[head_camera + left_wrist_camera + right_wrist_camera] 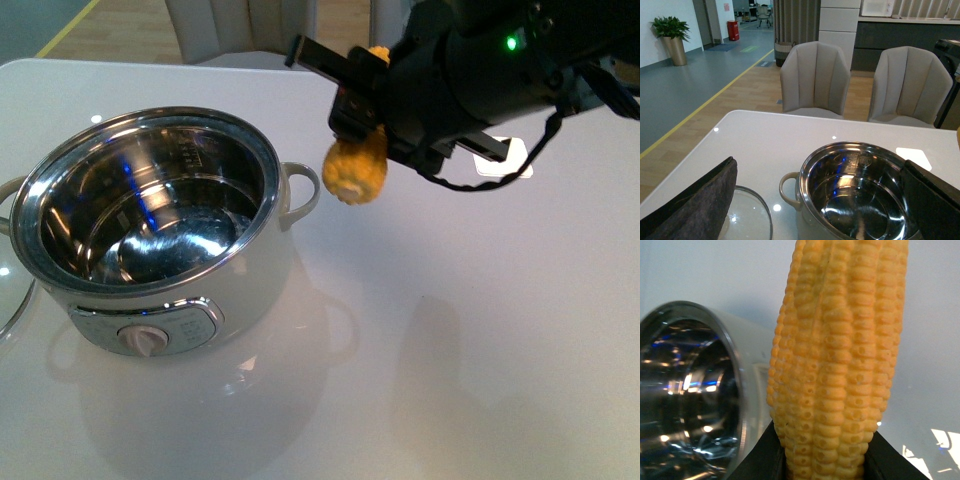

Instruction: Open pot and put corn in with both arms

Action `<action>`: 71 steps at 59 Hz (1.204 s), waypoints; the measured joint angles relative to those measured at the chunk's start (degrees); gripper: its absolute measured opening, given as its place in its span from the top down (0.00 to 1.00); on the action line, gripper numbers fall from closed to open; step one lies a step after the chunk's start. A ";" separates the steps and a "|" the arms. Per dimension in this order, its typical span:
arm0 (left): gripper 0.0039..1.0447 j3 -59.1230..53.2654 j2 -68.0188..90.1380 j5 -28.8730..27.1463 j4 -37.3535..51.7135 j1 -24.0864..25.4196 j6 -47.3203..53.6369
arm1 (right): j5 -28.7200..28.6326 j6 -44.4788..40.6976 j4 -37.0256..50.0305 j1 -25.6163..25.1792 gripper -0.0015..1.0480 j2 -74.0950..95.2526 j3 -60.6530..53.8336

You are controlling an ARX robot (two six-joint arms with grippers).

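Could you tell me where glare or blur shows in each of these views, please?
Front view: blue and white glints streak inside the pot, and a bright patch glares on the table. Left wrist view: background crisp, the near pads soft. Right wrist view: the corn is sharp, the pot beside it softer.

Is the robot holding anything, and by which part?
Yes: the right pincer grips the corn around its middle, one end hanging free. The left pincer is open and holds nothing.
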 joint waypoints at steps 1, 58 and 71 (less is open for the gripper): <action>0.06 0.00 0.00 -0.02 0.00 0.00 0.00 | -0.35 0.39 -0.09 0.28 0.78 0.00 0.59; 0.06 0.00 0.00 -0.02 0.00 0.00 0.00 | -8.98 12.59 -4.81 11.91 0.78 8.28 14.23; 0.06 0.00 0.00 0.00 0.00 0.00 0.00 | -11.10 12.90 -6.14 13.51 0.78 9.44 14.25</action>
